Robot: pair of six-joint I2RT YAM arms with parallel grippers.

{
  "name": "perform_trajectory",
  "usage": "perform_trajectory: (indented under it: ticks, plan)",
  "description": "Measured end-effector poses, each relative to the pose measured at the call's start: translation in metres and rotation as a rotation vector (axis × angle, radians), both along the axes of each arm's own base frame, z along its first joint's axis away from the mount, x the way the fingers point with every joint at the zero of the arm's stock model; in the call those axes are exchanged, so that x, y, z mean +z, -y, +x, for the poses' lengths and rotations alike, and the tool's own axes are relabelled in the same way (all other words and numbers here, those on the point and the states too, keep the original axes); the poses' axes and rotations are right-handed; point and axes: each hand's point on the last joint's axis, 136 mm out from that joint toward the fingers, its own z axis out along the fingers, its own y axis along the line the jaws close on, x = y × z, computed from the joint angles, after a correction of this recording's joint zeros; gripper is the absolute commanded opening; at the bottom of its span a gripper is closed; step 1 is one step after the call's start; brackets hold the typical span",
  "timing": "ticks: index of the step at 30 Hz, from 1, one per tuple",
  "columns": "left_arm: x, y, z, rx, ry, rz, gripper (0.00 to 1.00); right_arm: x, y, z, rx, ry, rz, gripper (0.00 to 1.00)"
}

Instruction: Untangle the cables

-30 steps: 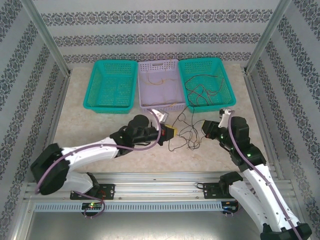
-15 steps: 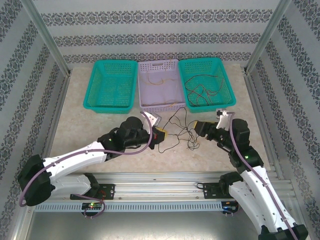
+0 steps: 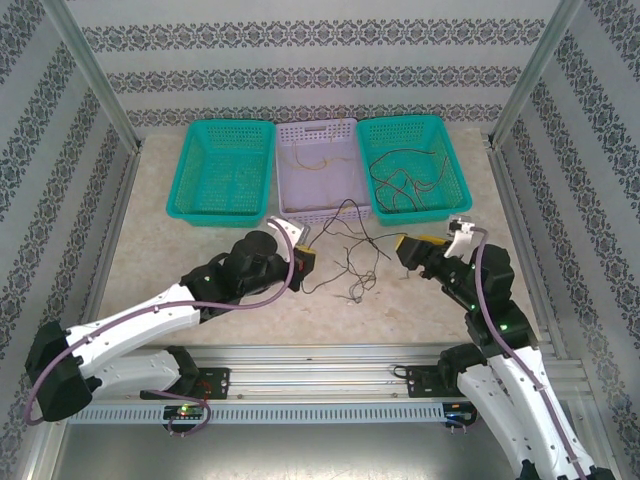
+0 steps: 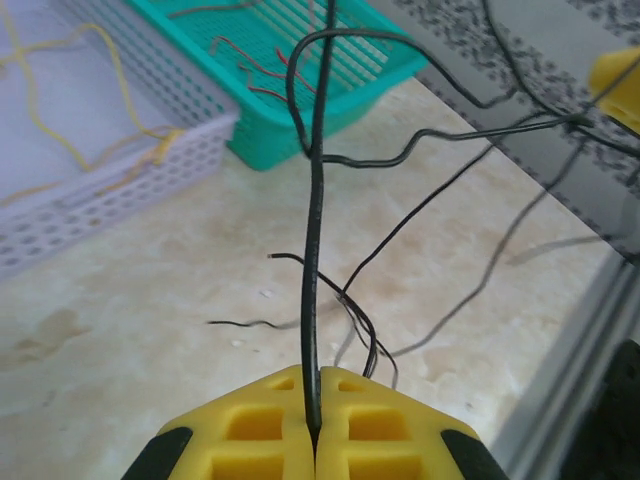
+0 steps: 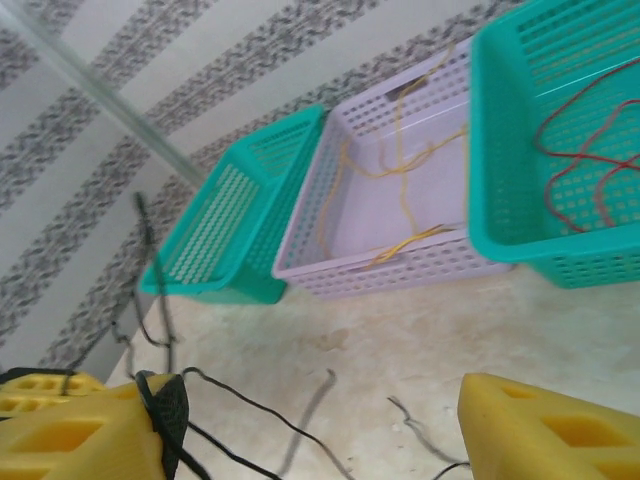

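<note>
Black thin cables (image 3: 350, 255) strung in a loose knot over the pale marbled tabletop (image 3: 160, 245) between the two arms, with thin yellow wires (image 3: 320, 160) lying in the lavender plastic basket (image 3: 318, 124) and red and dark wires (image 3: 405, 180) in the teal mesh basket (image 3: 400, 120) to its right: judged partly sorted, the black snarl left to pull apart. Left gripper (image 4: 316, 390) pinched tight on one black strand rising straight from its yellow fingers (image 4: 250, 430); right gripper (image 3: 408, 250) spread wide, clamping nothing, a black strand draped against one finger (image 5: 110, 425).
</note>
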Motion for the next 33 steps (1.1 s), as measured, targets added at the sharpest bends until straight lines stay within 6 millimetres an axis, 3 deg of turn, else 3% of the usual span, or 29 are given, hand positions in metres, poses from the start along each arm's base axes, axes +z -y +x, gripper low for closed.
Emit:
perform_trajectory:
  ticks: [5,9,19,25,28,33]
  plan:
    - [0.006,-0.020,0.011,0.111,0.029,0.055,0.00,-0.027,0.021,0.007,-0.118,-0.109,-0.092,0.72]
    - [0.008,-0.036,0.018,0.191,0.037,0.115,0.00,-0.037,0.036,0.006,-0.183,-0.157,-0.173,0.73]
    - [0.027,-0.072,0.027,0.330,0.057,0.200,0.00,-0.005,0.081,-0.002,-0.375,-0.088,-0.264,0.81]
    - [0.036,-0.095,0.026,0.394,0.062,0.233,0.00,-0.008,0.092,-0.004,-0.417,-0.115,-0.280,0.81]
    - [0.040,-0.099,0.023,0.386,0.058,0.217,0.00,-0.005,0.083,-0.002,-0.373,-0.102,-0.235,0.81]
    - [0.040,-0.082,0.017,0.305,0.022,0.180,0.00,0.003,0.035,0.014,-0.161,-0.031,-0.043,0.81]
